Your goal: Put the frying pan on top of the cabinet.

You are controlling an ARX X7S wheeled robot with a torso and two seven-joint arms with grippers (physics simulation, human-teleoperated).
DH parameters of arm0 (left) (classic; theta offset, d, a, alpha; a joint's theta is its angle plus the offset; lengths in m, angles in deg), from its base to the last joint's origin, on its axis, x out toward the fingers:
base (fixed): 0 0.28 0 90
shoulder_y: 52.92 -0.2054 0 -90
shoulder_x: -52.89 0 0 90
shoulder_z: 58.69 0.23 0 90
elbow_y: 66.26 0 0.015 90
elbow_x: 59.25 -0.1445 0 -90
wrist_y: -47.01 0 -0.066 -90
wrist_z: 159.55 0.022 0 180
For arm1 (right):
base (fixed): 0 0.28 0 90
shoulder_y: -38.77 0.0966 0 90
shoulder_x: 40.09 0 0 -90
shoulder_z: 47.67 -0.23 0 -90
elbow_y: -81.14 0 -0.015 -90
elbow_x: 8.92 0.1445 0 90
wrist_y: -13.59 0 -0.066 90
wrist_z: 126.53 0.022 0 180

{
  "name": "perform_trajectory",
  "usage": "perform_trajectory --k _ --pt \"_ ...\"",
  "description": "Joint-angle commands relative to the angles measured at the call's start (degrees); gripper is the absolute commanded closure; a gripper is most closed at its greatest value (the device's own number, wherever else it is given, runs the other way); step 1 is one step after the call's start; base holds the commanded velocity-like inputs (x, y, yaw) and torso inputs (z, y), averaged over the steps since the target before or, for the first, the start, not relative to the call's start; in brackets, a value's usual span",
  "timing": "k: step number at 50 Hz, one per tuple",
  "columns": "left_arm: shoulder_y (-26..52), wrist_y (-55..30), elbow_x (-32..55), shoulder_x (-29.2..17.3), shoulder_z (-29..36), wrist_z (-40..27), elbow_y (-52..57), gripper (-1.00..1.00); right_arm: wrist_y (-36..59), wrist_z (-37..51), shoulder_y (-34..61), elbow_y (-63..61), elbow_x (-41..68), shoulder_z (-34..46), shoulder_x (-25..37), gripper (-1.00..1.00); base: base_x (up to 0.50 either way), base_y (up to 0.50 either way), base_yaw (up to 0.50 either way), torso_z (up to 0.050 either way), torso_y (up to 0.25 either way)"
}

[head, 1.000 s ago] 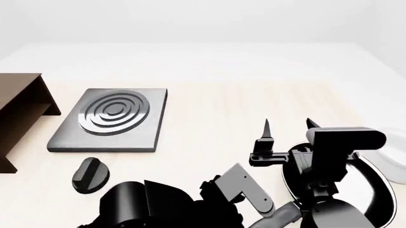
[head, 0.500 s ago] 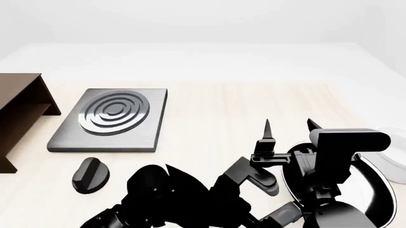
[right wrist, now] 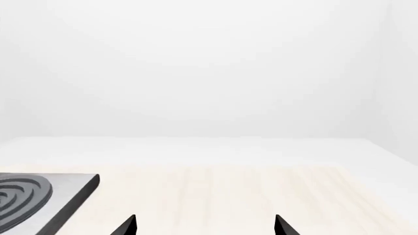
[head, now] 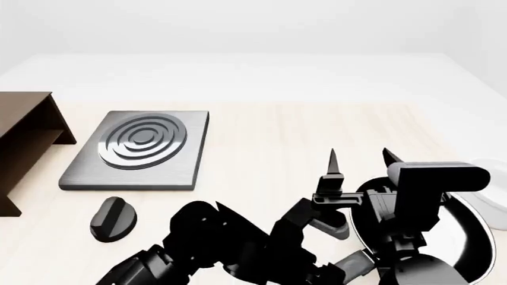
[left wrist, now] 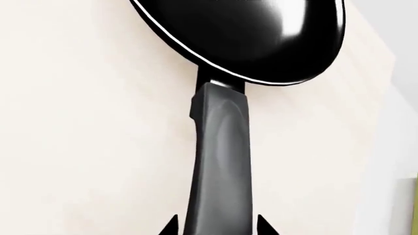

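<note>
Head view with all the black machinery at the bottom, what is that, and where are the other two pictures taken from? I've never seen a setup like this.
It is a simulated two-armed robot. The head view looks down from its head over both arms and a pale table. On the table lie a brown cabinet, a grey hob, a small black knob and the frying pan. The other two pictures come from cameras near each arm's end effector. The left end effector straddles the pan's handle, jaws closed on it, apparently gripping it. The right end effector is open and holds nothing.
</note>
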Motion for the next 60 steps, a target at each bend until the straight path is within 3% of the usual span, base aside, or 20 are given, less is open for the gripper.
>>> perform_trajectory --k 1,11,24,35,41,60 --pt "0.0 0.6 -0.3 -1.4 0.7 -4.2 1.4 1.0 -0.1 0.3 0.1 -0.4 0.5 0.0 0.1 -1.0 0.0 0.0 0.0 0.0 0.0" --pt "-1.1 1.4 -0.5 -9.8 -2.5 -15.7 13.4 1.0 0.4 0.7 0.3 -1.5 1.3 -0.5 0.3 -1.0 0.0 0.0 0.0 0.0 0.0" --pt "-0.1 4.9 -1.3 -20.2 -8.8 -19.9 21.4 1.0 0.6 1.2 0.7 -1.7 1.7 -0.4 0.5 -1.0 0.0 0.0 0.0 0.0 0.0" --pt "0.9 7.4 2.5 -25.1 -16.0 -21.5 21.6 1.0 0.6 1.5 0.8 -1.5 2.0 -0.2 0.8 -1.0 0.0 0.0 0.0 0.0 0.0" --pt "5.2 8.7 5.8 -27.6 -21.8 -23.2 20.1 1.0 0.5 1.6 0.9 -1.4 2.1 0.0 0.9 -1.0 0.0 0.0 0.0 0.0 0.0" --pt "15.7 10.2 9.0 -32.2 -29.5 -25.1 14.1 1.0 0.1 1.9 0.7 -1.3 2.6 0.6 1.0 -1.0 0.0 0.0 0.0 0.0 0.002"
